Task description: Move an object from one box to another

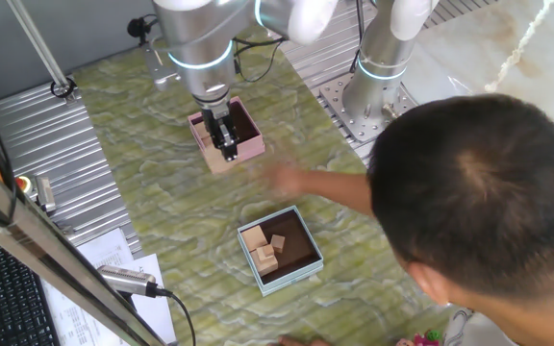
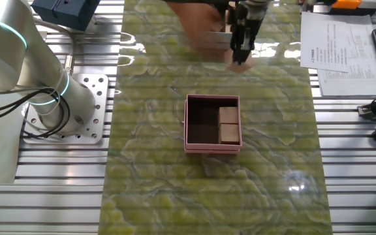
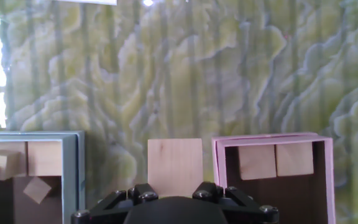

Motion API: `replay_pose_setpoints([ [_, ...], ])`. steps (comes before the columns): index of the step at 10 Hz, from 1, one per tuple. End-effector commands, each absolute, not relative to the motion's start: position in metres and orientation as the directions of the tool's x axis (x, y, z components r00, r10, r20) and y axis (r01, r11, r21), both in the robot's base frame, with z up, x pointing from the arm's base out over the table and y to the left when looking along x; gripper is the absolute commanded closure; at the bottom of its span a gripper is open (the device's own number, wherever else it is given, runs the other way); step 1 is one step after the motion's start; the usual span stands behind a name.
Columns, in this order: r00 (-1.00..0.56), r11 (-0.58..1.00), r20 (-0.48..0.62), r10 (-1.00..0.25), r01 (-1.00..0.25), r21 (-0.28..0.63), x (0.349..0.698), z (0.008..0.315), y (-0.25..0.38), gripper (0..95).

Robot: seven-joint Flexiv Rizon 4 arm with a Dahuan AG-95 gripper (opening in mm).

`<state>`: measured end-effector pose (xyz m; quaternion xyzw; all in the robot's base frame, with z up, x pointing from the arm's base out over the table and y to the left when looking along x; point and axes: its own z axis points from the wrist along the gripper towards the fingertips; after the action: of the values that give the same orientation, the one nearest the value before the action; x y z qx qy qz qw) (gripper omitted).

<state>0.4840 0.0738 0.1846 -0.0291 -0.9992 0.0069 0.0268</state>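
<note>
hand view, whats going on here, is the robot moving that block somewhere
Yes. The robot's hand is shut on a pale wooden cube and holds it above the green table, between the pink box and the light blue box. Two wooden blocks lie in the pink box, and several more lie in the blue one. A person's arm reaches across the table, blurred with motion.

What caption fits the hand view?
Pincer holding a pale wooden cube above the green mat, between the blue box and the pink box.
</note>
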Motion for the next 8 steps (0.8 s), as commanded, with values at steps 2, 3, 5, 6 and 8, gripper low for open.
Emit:
replay_pose_setpoints([
  [2,-0.996,0.998,0.054,0.065,0.064,-0.015,0.4864,0.1858,0.0756,95.0],
  [3,-0.996,0.998,0.054,0.069,0.068,-0.014,0.4878,0.1866,0.0778,95.0],
  [5,-0.995,0.997,0.063,0.074,0.074,-0.007,0.4909,0.1877,0.0804,95.0],
  [6,-0.995,0.997,0.062,0.078,0.079,0.011,0.492,0.1877,0.0814,95.0],
  [8,-0.994,0.995,0.063,0.086,0.088,0.038,0.494,0.187,0.083,95.0],
])
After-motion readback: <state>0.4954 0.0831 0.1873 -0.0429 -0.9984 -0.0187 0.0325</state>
